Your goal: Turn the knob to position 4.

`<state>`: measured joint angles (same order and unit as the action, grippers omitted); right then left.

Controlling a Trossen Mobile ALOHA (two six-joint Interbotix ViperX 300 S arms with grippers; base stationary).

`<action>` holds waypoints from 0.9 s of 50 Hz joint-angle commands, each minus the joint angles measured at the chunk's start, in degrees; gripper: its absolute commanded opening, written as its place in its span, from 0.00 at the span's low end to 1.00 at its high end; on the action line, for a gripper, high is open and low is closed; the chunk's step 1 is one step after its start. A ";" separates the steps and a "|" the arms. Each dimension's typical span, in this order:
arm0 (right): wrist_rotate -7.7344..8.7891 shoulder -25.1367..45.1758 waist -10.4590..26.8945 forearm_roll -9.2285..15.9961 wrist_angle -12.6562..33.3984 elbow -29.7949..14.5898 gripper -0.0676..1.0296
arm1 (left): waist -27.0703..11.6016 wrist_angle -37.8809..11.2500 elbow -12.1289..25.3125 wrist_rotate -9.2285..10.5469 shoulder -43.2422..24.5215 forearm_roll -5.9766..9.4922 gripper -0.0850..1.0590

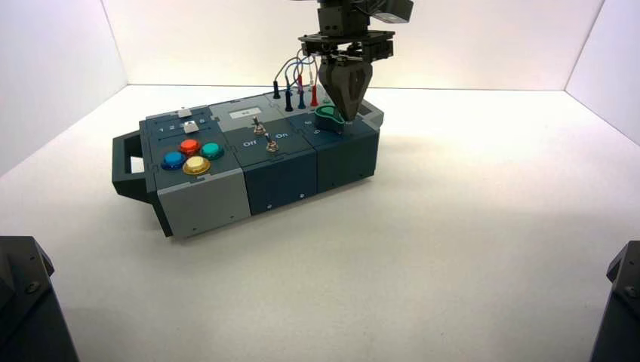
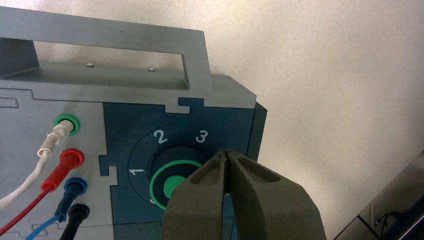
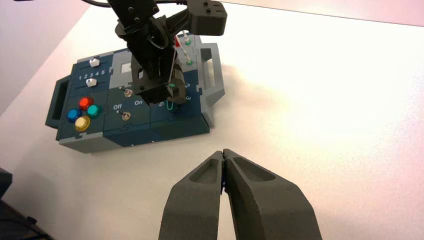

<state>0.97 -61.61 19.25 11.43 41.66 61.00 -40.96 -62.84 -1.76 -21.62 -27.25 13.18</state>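
Ready for the turn, by the look of it: poised with left gripper (image 2: 225, 153), jaws together, at 3 o'clock of the knob (image 2: 173, 184), towards the box (image 1: 204, 202)'s 2 o'clock. Next, nudge round to 4. Waiting well apart with right gripper (image 3: 223, 152), jaws together.

Plain pale walls (image 1: 490, 45) behind a brightly lit white tabletop (image 1: 468, 264)

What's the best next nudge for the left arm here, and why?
Probably a small sideways push against the green-rimmed knob to start turning it: the left gripper's closed jaws overlap its edge, the 3 still legible beside them.
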 commanded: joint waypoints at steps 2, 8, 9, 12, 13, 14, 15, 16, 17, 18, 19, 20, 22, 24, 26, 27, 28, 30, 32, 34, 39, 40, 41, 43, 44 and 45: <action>0.09 0.35 0.35 0.09 -0.62 -1.05 0.04 | -0.97 0.00 1.76 -0.44 2.11 0.00 0.05; 0.09 0.35 0.35 0.09 -0.62 -1.05 0.04 | -1.14 0.00 2.55 -1.14 1.93 0.00 0.05; 0.09 0.35 0.35 0.09 -0.62 -1.05 0.04 | -1.14 0.09 2.72 -1.23 1.93 0.00 0.05; 0.09 0.35 0.35 0.09 -0.62 -0.97 0.04 | -1.41 -0.09 4.13 -1.49 1.23 0.00 0.05; 0.09 0.35 0.35 0.09 -0.62 -0.97 0.04 | -1.49 -0.09 4.75 -1.49 0.97 0.00 0.05; 0.09 0.35 0.35 0.09 -0.62 -0.97 0.04 | -1.58 -0.09 5.36 -1.58 0.62 0.00 0.05; 0.09 0.44 0.26 0.09 -0.62 -0.97 0.04 | -1.67 -0.18 5.71 -1.58 0.53 0.00 0.05; 0.09 0.35 0.26 0.09 -0.62 -0.97 0.04 | -1.85 -0.35 6.42 -1.67 0.18 0.00 0.05; 0.18 0.35 0.26 0.00 -0.62 -0.97 0.04 | -2.02 -0.53 7.12 -1.67 -0.18 0.00 0.05; 0.09 0.35 0.35 0.00 -0.62 -0.97 0.04 | -2.20 -0.79 7.82 -1.67 -0.44 0.00 0.05; 0.09 0.35 0.35 0.09 -0.62 -0.97 0.04 | -2.29 -0.88 8.17 -1.67 -0.62 0.00 0.05; 0.09 0.35 0.35 0.00 -0.70 -0.97 0.04 | -2.55 -1.14 8.96 -1.67 -0.88 0.00 0.05; 0.18 0.44 0.26 0.00 -0.70 -0.97 0.04 | -3.16 -1.41 10.28 -1.76 -1.14 0.00 0.05; 0.09 0.53 0.35 0.00 -0.70 -0.97 0.04 | -3.43 -1.49 10.99 -1.76 -1.23 0.09 0.05; 0.09 0.53 0.35 -0.09 -0.70 -0.97 0.04 | -4.39 -1.49 12.74 -1.76 -1.05 0.18 0.05; 0.09 0.53 0.26 -0.09 -0.79 -0.97 0.04 | -4.75 -1.49 13.54 -1.67 -0.88 0.18 0.05; 0.18 0.53 0.26 -0.18 -0.88 -0.97 0.04 | -5.10 -1.41 14.33 -1.67 -0.62 0.26 0.05; 0.18 0.53 0.26 -0.26 -0.97 -0.88 0.04 | -5.63 -1.41 15.56 -1.49 0.00 0.35 0.05; 0.62 0.44 0.35 -0.26 -1.14 -0.79 0.04 | -6.94 -1.14 19.16 -0.88 2.20 0.62 0.05; 0.79 0.35 0.35 -0.26 -1.23 -0.79 0.04 | -7.38 -1.05 20.65 0.00 3.69 0.79 0.05; 1.05 0.00 0.35 -0.18 -1.32 -0.79 0.04 | -8.17 -0.70 22.24 1.14 6.77 0.70 0.05; 1.05 -0.09 0.35 -0.18 -1.41 -0.79 0.04 | -8.35 -0.44 22.41 1.76 8.44 0.79 0.05; 1.05 -0.09 0.35 -0.26 -1.49 -0.79 0.04 | -8.35 -0.44 22.41 1.93 8.79 0.70 0.05; 1.05 0.18 0.35 -0.26 -1.58 -0.79 0.04 | -8.35 -0.26 22.41 2.64 9.84 0.70 0.05; 1.14 0.18 0.35 -0.18 -1.58 -0.70 0.04 | -8.44 -0.18 22.32 2.90 10.28 0.70 0.05; 1.05 0.26 0.35 -0.18 -1.58 -0.70 0.04 | -8.35 -0.26 22.24 2.99 10.72 0.70 0.05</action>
<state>1.67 -61.96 19.25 11.16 40.87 61.08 -49.39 -63.46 19.07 -19.42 -21.09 13.80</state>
